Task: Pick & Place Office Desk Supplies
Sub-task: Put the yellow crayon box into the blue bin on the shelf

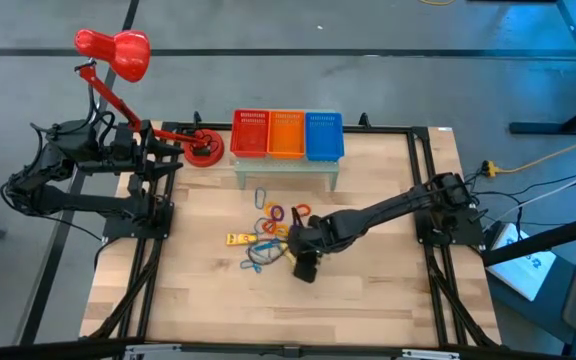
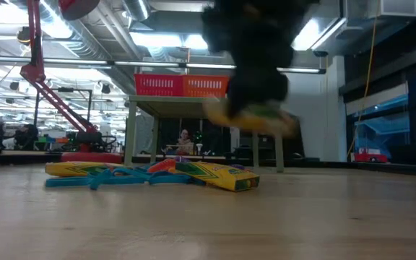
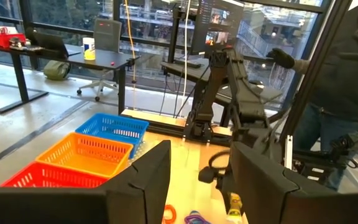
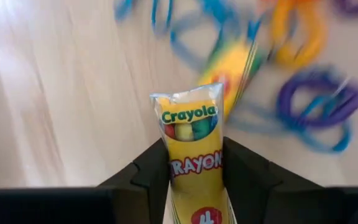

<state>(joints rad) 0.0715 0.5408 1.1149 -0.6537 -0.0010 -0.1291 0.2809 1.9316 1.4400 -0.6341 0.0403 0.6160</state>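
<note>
Yellow crayon packet (image 4: 194,155) sits pinched end-on in your right pincer (image 4: 194,180), lifted just above the pile of band loops (image 1: 268,232) on the bench (image 1: 368,290), probably so you can carry it to a mesh basket (image 1: 286,134). Your left pincer (image 3: 194,180) waits spread beside the red lamp (image 1: 118,55).

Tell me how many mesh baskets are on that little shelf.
3, side by side on the shelf at the table's far edge: red basket toward the lamp, orange basket in the middle, blue basket at the other end.
</note>
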